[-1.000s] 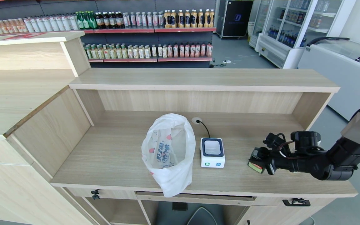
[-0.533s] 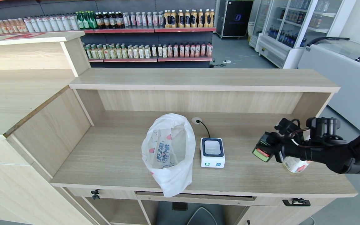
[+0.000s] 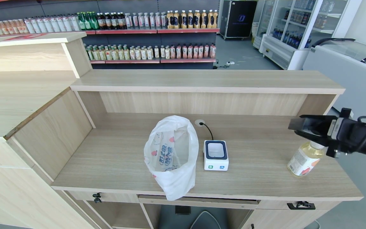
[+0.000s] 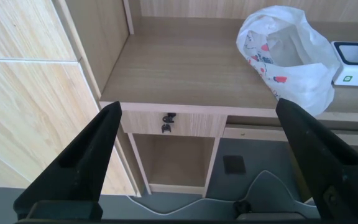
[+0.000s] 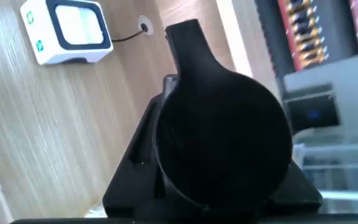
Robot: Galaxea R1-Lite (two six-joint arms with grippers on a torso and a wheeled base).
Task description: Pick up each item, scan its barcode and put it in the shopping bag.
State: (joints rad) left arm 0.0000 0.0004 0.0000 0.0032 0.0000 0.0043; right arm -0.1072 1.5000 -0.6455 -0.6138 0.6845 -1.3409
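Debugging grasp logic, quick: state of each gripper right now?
Left gripper: jaws open, holding nothing.
Right gripper: holding a black object; it is by the top of the bottle on the counter.

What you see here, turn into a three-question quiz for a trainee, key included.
1. True or false: the bottle lies inside the shopping bag.
2. What stands on the counter between bag and bottle? A) scanner B) basket C) tray
3. Fill in: the left claw is ____.
Key: 1 false, it stands on the counter; 2 A; 3 open.
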